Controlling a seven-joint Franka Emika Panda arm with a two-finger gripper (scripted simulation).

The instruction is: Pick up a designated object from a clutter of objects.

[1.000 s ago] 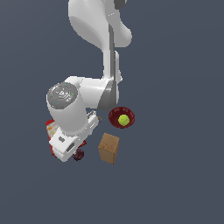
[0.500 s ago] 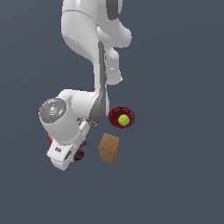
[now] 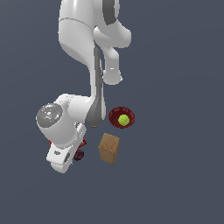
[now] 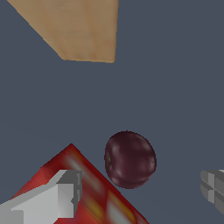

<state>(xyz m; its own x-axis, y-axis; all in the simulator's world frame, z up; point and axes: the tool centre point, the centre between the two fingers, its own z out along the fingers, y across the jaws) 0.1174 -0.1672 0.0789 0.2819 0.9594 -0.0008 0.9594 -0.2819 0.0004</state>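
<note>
Plum (image 4: 130,159), dark purple, resting on the grey floor below my spread fingers (image 4: 57,197), which do not touch it; my gripper (image 4: 135,192) stands open above it. Red printed box (image 4: 83,192) lies just beside the plum, under one finger. Wooden block (image 3: 109,148) sits nearby to the exterior view's right; farther off, a dark red bowl (image 3: 115,116) holds a yellow-green ball (image 3: 124,120).
</note>
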